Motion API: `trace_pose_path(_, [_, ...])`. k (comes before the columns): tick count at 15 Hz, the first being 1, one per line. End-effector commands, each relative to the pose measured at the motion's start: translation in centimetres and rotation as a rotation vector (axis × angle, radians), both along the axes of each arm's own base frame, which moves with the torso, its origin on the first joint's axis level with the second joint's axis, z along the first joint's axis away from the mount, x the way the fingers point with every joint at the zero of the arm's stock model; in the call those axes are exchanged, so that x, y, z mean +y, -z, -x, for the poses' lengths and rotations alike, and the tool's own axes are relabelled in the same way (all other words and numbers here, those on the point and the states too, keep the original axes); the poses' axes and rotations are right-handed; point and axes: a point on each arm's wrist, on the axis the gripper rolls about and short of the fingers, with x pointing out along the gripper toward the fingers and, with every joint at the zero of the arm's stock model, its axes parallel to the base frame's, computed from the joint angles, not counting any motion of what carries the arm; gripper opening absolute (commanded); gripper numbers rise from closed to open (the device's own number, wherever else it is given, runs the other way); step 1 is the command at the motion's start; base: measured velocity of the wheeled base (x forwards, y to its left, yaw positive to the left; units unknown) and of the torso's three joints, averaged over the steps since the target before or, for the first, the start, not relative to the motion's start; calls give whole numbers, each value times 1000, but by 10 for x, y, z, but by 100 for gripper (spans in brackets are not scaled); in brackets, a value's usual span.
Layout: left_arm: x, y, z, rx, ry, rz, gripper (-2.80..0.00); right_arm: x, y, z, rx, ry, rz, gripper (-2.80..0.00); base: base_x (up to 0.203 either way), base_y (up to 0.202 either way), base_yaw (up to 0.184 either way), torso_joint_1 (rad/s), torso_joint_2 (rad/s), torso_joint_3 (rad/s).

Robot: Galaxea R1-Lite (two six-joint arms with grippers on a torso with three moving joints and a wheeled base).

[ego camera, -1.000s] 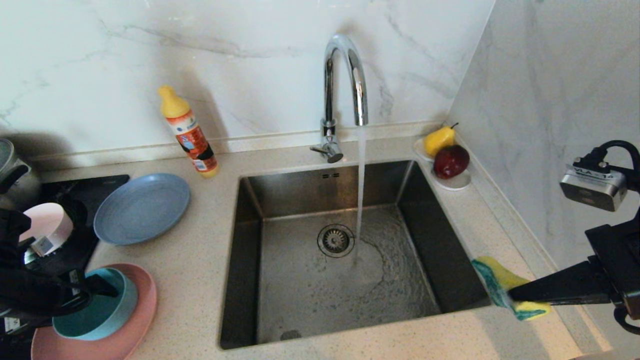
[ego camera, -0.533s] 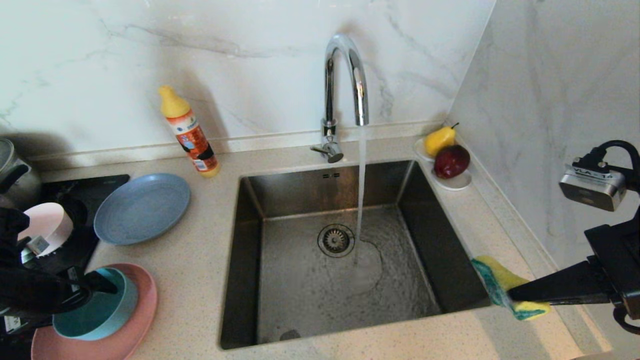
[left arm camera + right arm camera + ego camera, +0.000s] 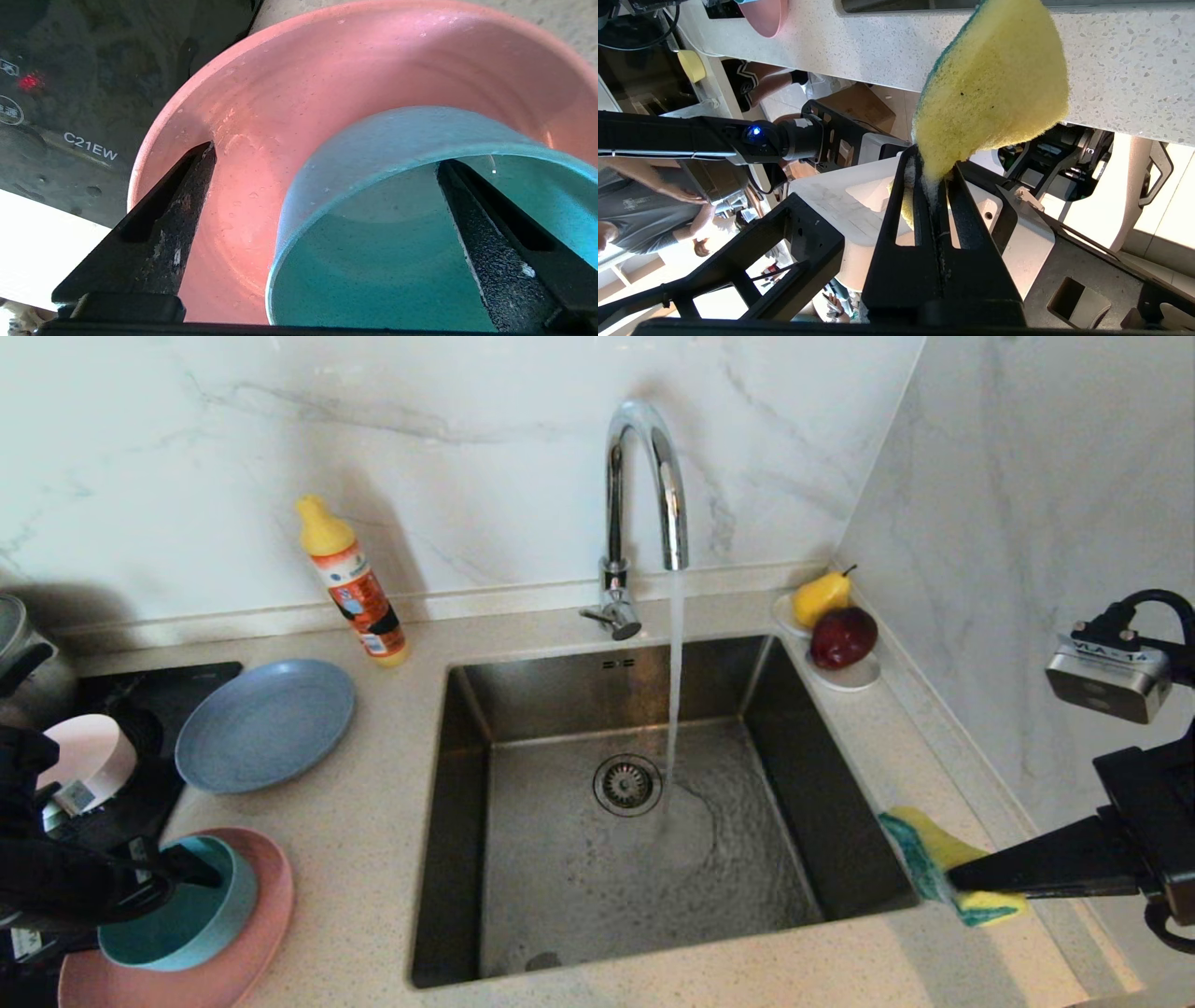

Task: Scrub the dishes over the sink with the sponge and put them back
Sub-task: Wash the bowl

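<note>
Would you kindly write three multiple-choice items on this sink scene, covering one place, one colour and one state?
1. The teal bowl sits:
A in the sink
B on the salmon-pink plate
C on the grey-blue plate

2. The sponge has a scouring side coloured:
A green
B red
C white

3. The tap is:
A off
B dripping
C running steadily

Answers:
1 B, pink rim rings the bowl.
2 A, green edge shows in the right gripper.
3 C, an unbroken stream reaches the sink floor.
</note>
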Motion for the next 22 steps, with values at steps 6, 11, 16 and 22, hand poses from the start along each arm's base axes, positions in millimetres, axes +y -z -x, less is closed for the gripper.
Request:
trace_pose_path(6, [2,1,-3,1,-26,13,-280,0,1,0,8,-1,-1,-280,0,0,0,0,0,0])
trace_pose_path(11, [2,0,-3,3,-24,7,-280,0,1,0,10,-1,0,-280,0,0,0,0,0,0])
trace_pose_path(16, [13,-11,2,8,-43,-3,-280,2,5,-3,26,-3,7,-280,0,0,0,0,0,0])
trace_pose_path(22, [1,-64,24,-103,-8,45,-280,2,6,-5,33,-3,10,-280,0,0,0,0,0,0])
